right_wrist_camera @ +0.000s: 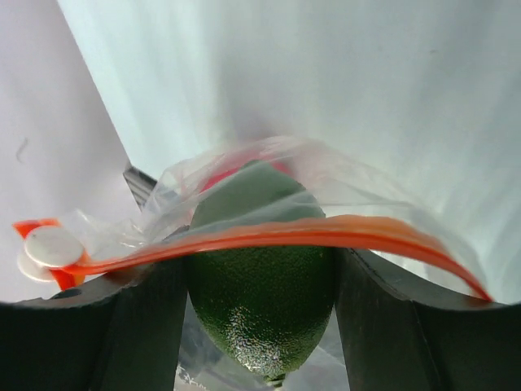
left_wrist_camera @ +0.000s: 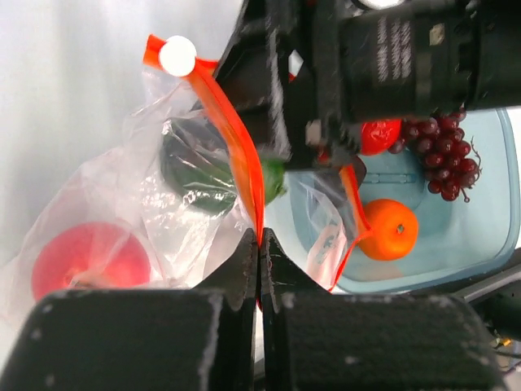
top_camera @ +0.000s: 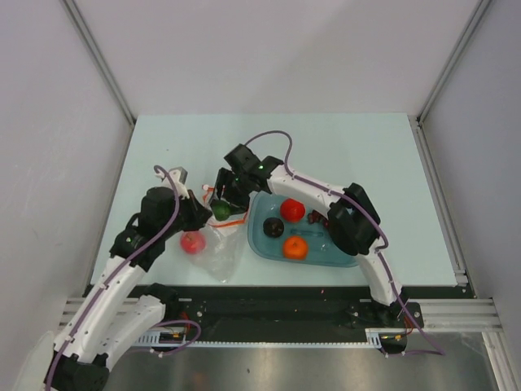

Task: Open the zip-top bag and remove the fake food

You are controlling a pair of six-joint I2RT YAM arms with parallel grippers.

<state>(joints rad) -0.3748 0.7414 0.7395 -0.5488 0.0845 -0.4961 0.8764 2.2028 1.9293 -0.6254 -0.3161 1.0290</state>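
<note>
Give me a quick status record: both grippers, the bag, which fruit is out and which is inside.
left gripper: shut on the zip-top bag, pinching its zip strip
right gripper: shut on the green fruit, at the bag's mouth, strip lying across it
inside bag: red fruit
in teal tub: second red fruit, dark fruit, orange, grapes
task state: bag open, two fruits not yet out

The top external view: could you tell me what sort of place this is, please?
Probably a robotics lab cell: plain white panel walls enclose a pale green tabletop, an aluminium rail edges its near side, and plastic fruit sits in a teal translucent tub.
</note>
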